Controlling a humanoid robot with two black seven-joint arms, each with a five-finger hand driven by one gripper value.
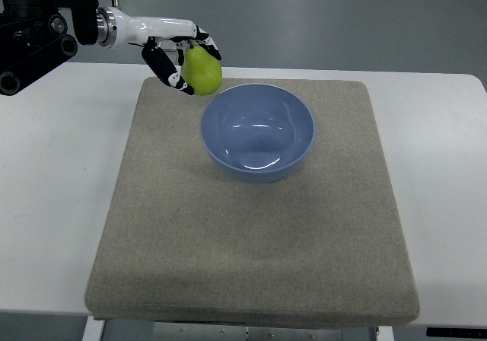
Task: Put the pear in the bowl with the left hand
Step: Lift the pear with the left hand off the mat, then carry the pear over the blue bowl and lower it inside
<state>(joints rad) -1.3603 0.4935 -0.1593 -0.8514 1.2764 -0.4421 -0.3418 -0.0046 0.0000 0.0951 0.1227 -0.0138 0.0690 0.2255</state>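
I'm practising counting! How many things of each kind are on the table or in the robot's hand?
Pear, held in the left hand: 1
Bowl: 1
Mat: 1
Total: 3

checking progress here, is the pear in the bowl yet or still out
Out. The left hand grips the pear up and left of the bowl rim. The bowl holds nothing.

Arm: black, blocky links, black cable on top
Wrist: silver ring
Left hand: white shell, black finger joints
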